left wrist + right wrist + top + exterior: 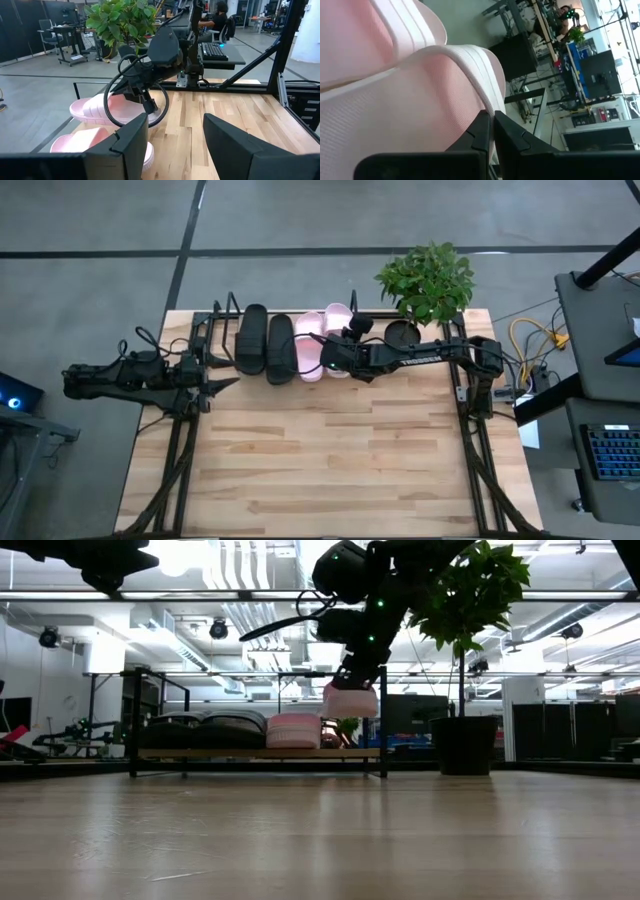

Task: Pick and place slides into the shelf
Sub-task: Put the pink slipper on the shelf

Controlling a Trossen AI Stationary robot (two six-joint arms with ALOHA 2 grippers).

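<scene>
The shelf (212,330) stands along the table's far edge. Two black slides (266,343) rest on its board, with one pink slide (309,346) beside them. My right gripper (151,106) is shut on the second pink slide (92,109), which hangs above the board (240,753) at the shelf's right end, right of the resting pink slide (293,730). At the table's left edge my left gripper (225,385) stands open with nothing between its fingers. My right gripper pinches the pale rim of the pink slide's sole (481,102) between its two fingers, at the slide's near end. The fingers come from the table's right side, slanting down. The slide (350,700) is lifted clear of the board, a little tilted.
A leafy plant (428,280) in a black pot stands on the table's far right corner, beside the shelf's right end. The bare wooden table top (330,450) stretches toward the near edge. Black arm frames (478,430) run along both sides.
</scene>
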